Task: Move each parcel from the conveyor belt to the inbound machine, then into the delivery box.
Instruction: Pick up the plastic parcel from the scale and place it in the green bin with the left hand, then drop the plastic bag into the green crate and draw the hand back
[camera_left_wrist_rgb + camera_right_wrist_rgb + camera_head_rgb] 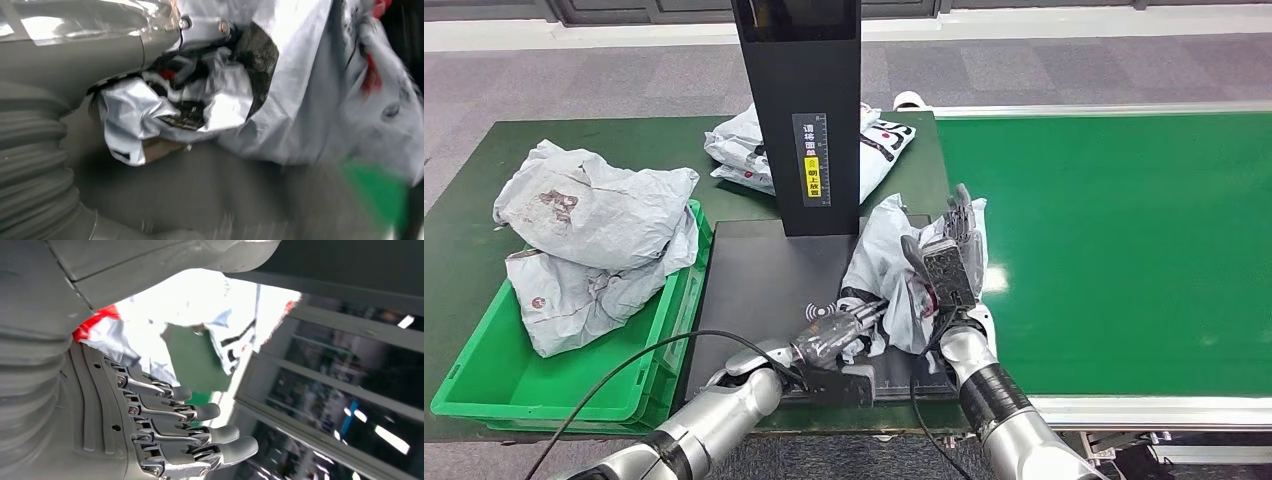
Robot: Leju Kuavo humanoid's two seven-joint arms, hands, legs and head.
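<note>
Here we are pinching the parcel (886,270) in our left hand (832,335), right hand (946,262) spread flat against it; the slick film may be slipping out

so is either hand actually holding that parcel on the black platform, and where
The left hand grips the grey parcel by its crumpled lower corner. The right hand rests flat against the parcel's right side, fingers extended, not gripping.

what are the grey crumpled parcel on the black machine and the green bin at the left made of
The grey crumpled parcel looks like thin plastic film, a poly mailer: it creases sharply and shines in the left wrist view. The green bin appears to be rigid moulded plastic, judging by its glossy, straight rim.
</note>
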